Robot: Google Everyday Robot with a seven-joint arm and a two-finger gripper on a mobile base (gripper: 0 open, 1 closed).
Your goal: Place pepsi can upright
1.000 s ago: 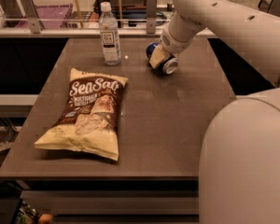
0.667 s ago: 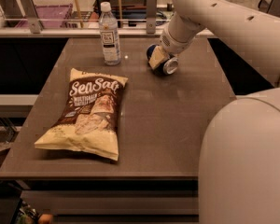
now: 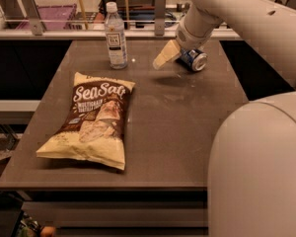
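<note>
The gripper (image 3: pixel 175 57) is at about 1 o'clock on the table (image 3: pixel 187 132), at the end of the arm reaching in from 2 o'clock. The can (image 3: pixel 194 59) sits right against it at its 3 o'clock side, on its side rather than upright, with a silver end turned toward 4 o'clock. The gripper is open and does not hold the can. A bottle (image 3: pixel 116 36) stands at 11 o'clock and a chip bag (image 3: pixel 93 120) lies at 8 o'clock.

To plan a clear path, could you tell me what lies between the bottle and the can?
In the camera view, the gripper lies there, open at the can's left side; between gripper and bottle only bare table shows.
</note>
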